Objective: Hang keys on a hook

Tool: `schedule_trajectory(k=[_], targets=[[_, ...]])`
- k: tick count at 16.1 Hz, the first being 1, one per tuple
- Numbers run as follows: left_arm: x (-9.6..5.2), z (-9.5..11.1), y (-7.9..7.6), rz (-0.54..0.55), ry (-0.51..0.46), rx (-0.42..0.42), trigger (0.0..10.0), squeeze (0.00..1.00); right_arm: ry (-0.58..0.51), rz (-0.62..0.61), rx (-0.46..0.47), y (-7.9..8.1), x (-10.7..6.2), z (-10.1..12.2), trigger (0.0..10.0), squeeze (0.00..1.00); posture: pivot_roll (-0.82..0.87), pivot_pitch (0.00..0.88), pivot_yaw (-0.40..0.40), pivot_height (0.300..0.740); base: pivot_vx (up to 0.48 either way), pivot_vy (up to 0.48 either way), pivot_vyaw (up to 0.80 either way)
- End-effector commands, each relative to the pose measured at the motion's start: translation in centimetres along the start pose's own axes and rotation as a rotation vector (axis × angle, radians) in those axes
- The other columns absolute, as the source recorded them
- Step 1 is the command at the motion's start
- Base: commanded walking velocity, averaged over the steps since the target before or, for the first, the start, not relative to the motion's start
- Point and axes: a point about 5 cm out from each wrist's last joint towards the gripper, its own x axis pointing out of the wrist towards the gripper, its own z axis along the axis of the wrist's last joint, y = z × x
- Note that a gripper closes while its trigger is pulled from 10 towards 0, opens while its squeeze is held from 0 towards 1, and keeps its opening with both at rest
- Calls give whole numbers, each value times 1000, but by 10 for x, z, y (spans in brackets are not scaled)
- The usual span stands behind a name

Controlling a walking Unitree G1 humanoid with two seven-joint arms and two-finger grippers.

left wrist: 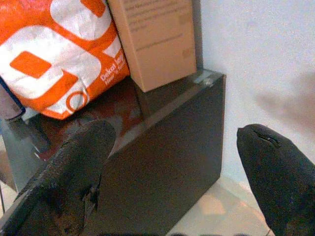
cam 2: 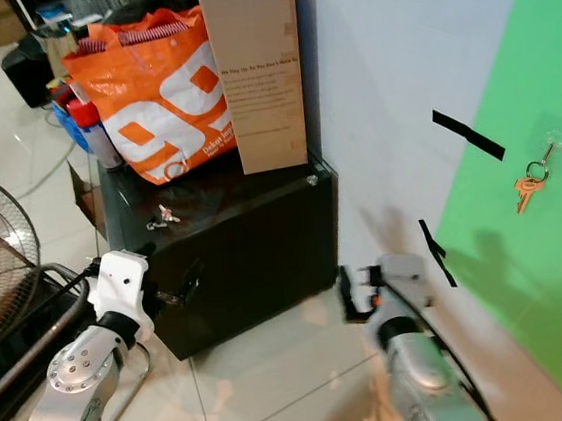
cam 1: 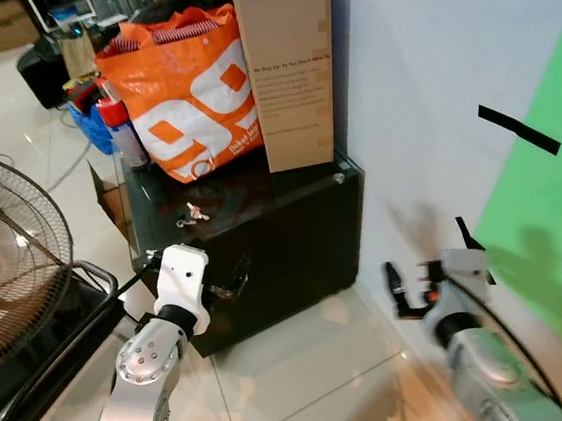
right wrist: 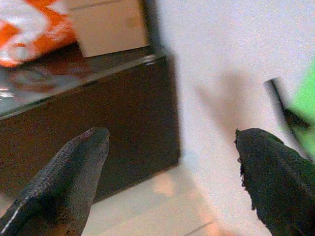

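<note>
We are looking down at a low black cabinet standing against a pale wall. The left gripper is hanging in front of the cabinet's dark face with its two black fingers spread wide apart, holding nothing and touching nothing. The right gripper is hovering near the cabinet's corner by the wall, its two fingers also parted wide and empty; in the head views it is blurred.

We are counting two sets of keys. One set of orange keys is hanging from a clear hook on the green panel at the robot's right. A second small key bunch is lying on the cabinet's glossy top, in front of the bag. On the cabinet we are also seeing one orange shopping bag and one tall cardboard box just beside it. One floor fan is standing at the left. Black tape strips are sticking to the panel's edge.
</note>
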Motion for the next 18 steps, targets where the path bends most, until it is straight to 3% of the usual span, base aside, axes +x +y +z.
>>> schedule_trajectory(k=[1, 7, 10, 14, 18], targets=[[-1, 2, 6, 21, -9, 8, 10000, 0, -11, -12, -24, 3, 2, 1, 10000, 1000, -121, 0, 60, 740, 0, 0, 0], [-10, -1, 11, 35, 1, 0, 10000, 0, -98, 10, -6, 7, 5, 8, 10000, 1000, -93, 0, 26, 740, 0, 0, 0], [-16, -2, 12, 44, 8, 4, 10000, 0, -86, 33, -12, 11, 5, 7, 10000, 1000, -76, 0, 9, 740, 0, 0, 0], [-15, 0, 21, 141, -6, 29, 10000, 0, -112, 20, -26, 11, 12, 7, 10000, 1000, -53, 0, 0, 740, 0, 0, 0], [-10, 0, 19, 113, -14, 33, 10000, 0, -113, -10, -28, 4, 10, 7, 10000, 1000, -79, 0, 22, 740, 0, 0, 0]])
